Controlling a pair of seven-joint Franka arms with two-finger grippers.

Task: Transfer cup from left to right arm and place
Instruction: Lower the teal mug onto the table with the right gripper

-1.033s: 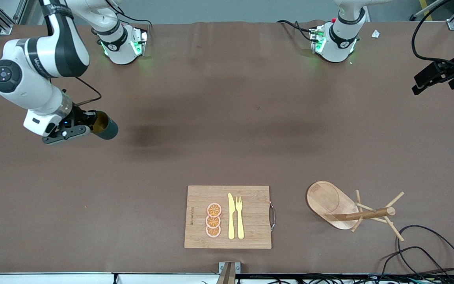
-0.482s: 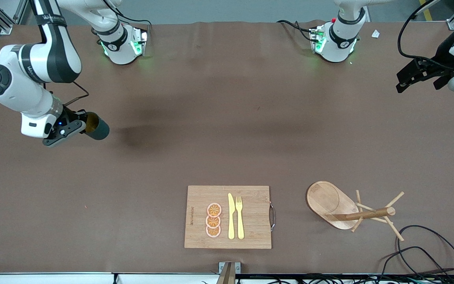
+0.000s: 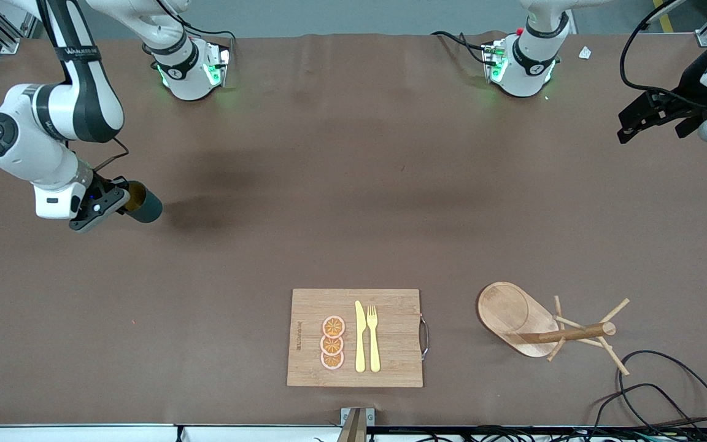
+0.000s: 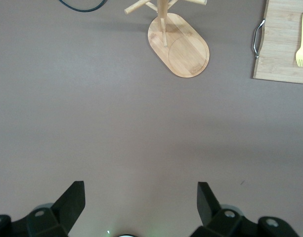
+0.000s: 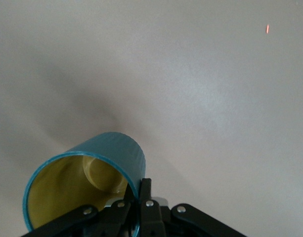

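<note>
At the middle left of the front frame, the right gripper was clamped on the rim of the small dark teal ribbed cup with its yellowish inside, carried tilted above the brown table toward the right arm's end. The left gripper, at the upper right edge, hung with its black fingers spread wide and holding nothing. The wooden peg rack stood at lower right.

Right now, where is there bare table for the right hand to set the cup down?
The right hand holds the cup over bare table at the right arm's end. That patch runs to the cutting board. The mug rack crowds the left arm's end, where the left hand waits open.
</note>
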